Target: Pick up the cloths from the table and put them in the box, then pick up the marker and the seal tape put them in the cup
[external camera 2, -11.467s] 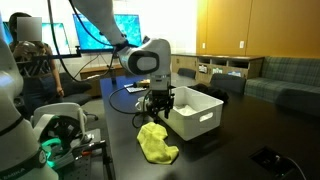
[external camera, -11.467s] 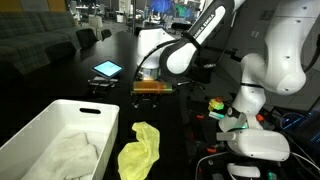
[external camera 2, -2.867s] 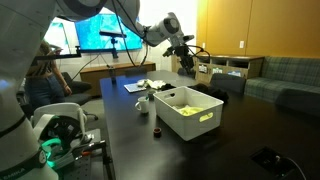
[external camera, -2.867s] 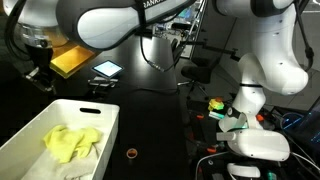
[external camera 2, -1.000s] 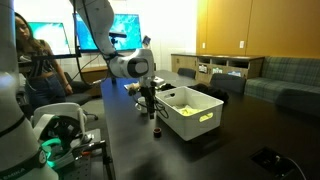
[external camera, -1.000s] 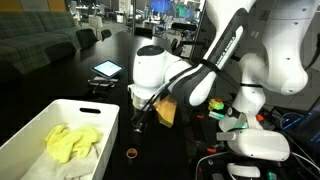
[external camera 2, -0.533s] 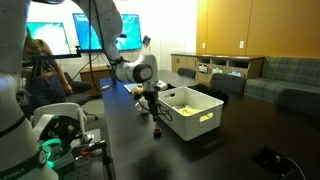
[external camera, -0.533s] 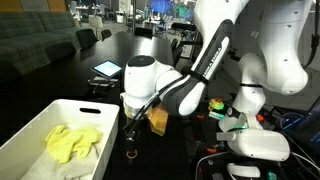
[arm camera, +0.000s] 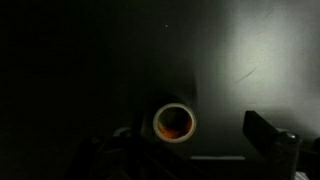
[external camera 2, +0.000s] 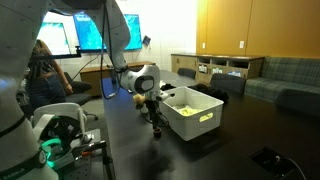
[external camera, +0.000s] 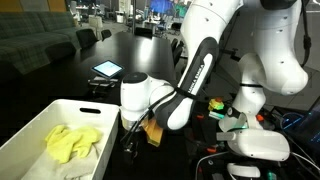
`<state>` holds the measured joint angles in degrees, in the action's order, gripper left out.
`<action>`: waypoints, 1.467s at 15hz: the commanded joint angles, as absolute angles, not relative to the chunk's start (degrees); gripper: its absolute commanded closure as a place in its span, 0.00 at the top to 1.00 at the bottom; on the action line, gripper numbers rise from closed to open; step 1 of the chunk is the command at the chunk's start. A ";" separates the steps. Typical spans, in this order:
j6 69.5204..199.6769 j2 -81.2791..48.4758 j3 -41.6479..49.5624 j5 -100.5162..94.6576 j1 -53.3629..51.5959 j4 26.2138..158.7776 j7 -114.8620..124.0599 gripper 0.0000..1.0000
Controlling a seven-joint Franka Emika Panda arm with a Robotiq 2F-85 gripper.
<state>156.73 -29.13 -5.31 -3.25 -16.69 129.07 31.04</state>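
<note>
a robotics lab set up in an office lounge. a long dark table (external camera 2: 235,140) carries the work, with a white robot arm (external camera: 195,60) over it and the arm's base (external camera 2: 55,135) by its near edge. large lit screens (external camera 2: 58,32) stand behind a standing person (external camera 2: 40,62). grey sofas (external camera 2: 295,75), low wooden shelving (external camera 2: 215,66) and a tablet (external camera: 107,69) near the table's far edge fit an office.

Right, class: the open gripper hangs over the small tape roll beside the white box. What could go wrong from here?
1. The tape roll is small and lies flat on the dark table; the open gripper may nudge it aside instead of catching it.
2. The gripper sits close to the box wall, so it could bump the box.
</note>
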 commanded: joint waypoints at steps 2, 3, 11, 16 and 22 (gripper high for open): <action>158.89 -32.66 -5.23 0.46 -16.49 126.36 26.13 1.00; 158.97 -33.17 -5.46 1.07 -16.19 125.90 25.10 1.00; 158.88 -36.42 -5.49 2.10 -15.70 123.39 20.40 1.00; 159.33 -37.64 -5.80 2.36 -15.06 122.42 18.36 1.00; 159.97 -38.42 -5.96 2.30 -14.89 121.53 16.59 1.00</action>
<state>158.98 -37.46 -5.27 0.84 -15.48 122.88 19.13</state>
